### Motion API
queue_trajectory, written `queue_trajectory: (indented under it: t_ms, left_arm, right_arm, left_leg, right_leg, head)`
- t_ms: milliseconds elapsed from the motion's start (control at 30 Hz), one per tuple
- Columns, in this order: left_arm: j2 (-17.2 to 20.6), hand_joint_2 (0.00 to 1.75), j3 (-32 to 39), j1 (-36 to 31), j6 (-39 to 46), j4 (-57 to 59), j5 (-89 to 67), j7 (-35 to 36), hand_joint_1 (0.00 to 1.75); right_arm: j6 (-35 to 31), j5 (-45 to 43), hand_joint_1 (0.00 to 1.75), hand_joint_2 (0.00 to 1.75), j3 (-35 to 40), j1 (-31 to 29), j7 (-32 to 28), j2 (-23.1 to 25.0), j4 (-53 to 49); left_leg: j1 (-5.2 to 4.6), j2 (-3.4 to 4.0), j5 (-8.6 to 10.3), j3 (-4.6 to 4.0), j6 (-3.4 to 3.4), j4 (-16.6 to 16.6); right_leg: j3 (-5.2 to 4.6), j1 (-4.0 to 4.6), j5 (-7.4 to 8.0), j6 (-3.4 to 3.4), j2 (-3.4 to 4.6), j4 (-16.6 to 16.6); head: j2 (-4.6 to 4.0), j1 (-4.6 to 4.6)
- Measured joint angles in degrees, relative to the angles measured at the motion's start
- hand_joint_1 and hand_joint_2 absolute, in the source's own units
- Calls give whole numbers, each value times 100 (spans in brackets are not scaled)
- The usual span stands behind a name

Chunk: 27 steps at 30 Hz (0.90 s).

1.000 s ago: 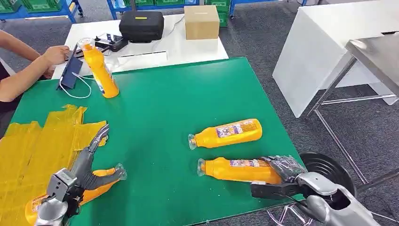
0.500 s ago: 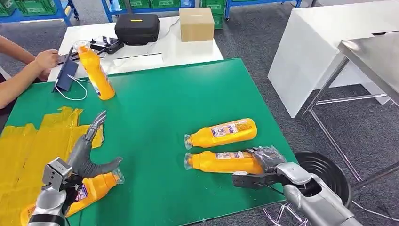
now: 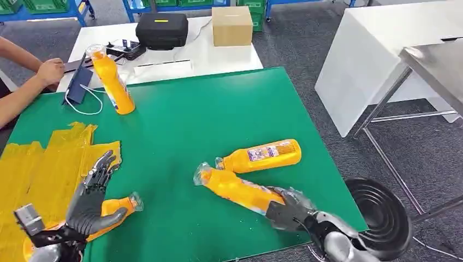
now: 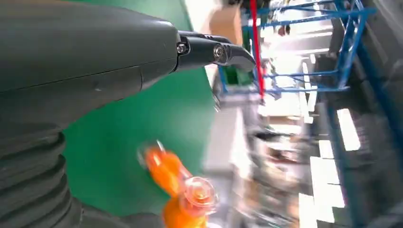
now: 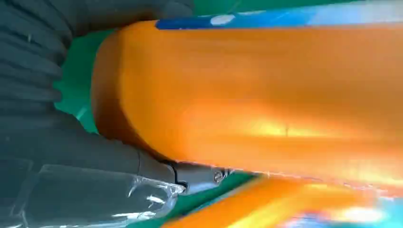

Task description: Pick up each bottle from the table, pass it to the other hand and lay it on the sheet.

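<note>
- We see our right hand [image 3: 288, 210] wrapped around the base end of an orange bottle [image 3: 236, 189], fingers clamped on it; the bottle is tilted, its clear cap end raised and pointing toward the middle of the green table [image 3: 185, 114].
- In the right wrist view, that held bottle [image 5: 256, 90] is pressed against the palm, with a grey finger [image 5: 142, 166] under it.
- A second orange bottle [image 3: 261, 155] lies on its side on the green surface just beyond the held one — its cap end sits close to the held bottle's cap, though we cannot tell whether they touch.
- Our left hand [image 3: 90, 199] hovers well above the table at the near left with fingers spread apart, holding nothing.
- Beneath that hand a third bottle [image 3: 117, 207] lies on its side at the edge of the yellow sheet [image 3: 43, 164], cap pointing toward the table's middle; the left wrist view shows blurred orange bottles with clear caps [image 4: 190, 194].
- A fourth bottle [image 3: 111, 79] stands upright near the far left corner of the green table.
- Beyond it, a person's hand [image 3: 50, 71] rests on the white table [image 3: 218, 54] — beside a dark tablet [image 3: 79, 82] with a white cable.
- On the white table sit a black case [image 3: 161, 30] and a cardboard box [image 3: 232, 25].
- A black round bin [image 3: 382, 215] stands on the floor by the table's near right corner.
</note>
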Motion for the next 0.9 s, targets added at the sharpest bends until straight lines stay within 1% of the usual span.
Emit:
queue_trajectory:
  t_ms: [67, 167, 233, 333, 700, 900]
  left_arm:
    - [-48, 175, 152, 147, -376, -20, 709, 315, 0]
    - [-74, 175, 236, 310, -720, -15, 1501, 626, 0]
    - [-77, 175, 231, 350, -832, -4, 1786, 712, 0]
    - [-77, 175, 233, 396, -871, 20, 1850, 738, 0]
    - [-77, 175, 227, 487, -1091, 55, 2408, 878, 0]
    - [-50, 175, 87, 550, -1313, 81, 2748, 989, 0]
  right_arm:
    - [-31, -272, 175, 175, -187, 144, -164, 91, -404]
    - [-114, -384, 175, 175, -349, 208, -394, 268, -777]
    - [-123, -384, 175, 175, -354, 235, -462, 371, -910]
    - [-153, -384, 175, 175, -365, 272, -497, 450, -1024]
    - [-201, -349, 175, 175, -391, 446, -663, 579, -1155]
    - [-166, -318, 175, 175, -354, 359, -656, 753, -1101]
  left_leg:
    - [-1, -17, 10, -48, -7, 0]
    - [-2, -20, 10, -67, -7, 0]
    - [-5, -25, 10, -73, -7, 0]
    - [-14, -37, 10, -76, -6, -1]
    - [-22, -38, 9, -82, -5, -1]
    - [-22, -40, 9, -87, -5, -1]
  right_leg:
    - [-42, 1, 0, -1, -19, 1]
    - [-53, 0, -2, -1, -21, 0]
    - [-56, -2, -7, 8, -25, -1]
    - [-56, -12, -11, 13, -35, -1]
    - [-60, -20, -12, 14, -39, -1]
    - [-63, -20, -11, 14, -41, -1]
  head:
    - [0, 2]
    - [0, 0]
    - [0, 0]
    - [0, 2]
    - [0, 2]
    - [0, 2]
